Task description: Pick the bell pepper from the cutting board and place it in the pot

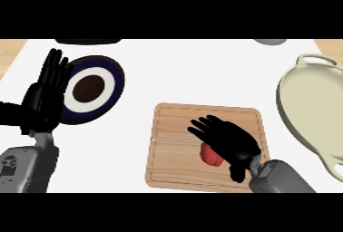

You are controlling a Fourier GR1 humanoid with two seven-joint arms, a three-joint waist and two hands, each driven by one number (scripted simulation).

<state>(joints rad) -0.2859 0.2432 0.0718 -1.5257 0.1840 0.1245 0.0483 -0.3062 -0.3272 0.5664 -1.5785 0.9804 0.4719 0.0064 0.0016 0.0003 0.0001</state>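
The red bell pepper point(210, 155) lies on the square wooden cutting board point(178, 136), directly under the palm of the right hand point(227, 139), peeking out on its left side. That black hand covers the pepper with fingers spread and mostly straight, not yet curled round it. The pepper's long axis seems to run towards the view's top. The wide cream pot with loop handles point(313, 108) sits to the right on the white worktop point(201, 72), with nothing visible inside. The left hand point(47, 93) rests open at the left edge, beside a dark blue plate point(94, 88).
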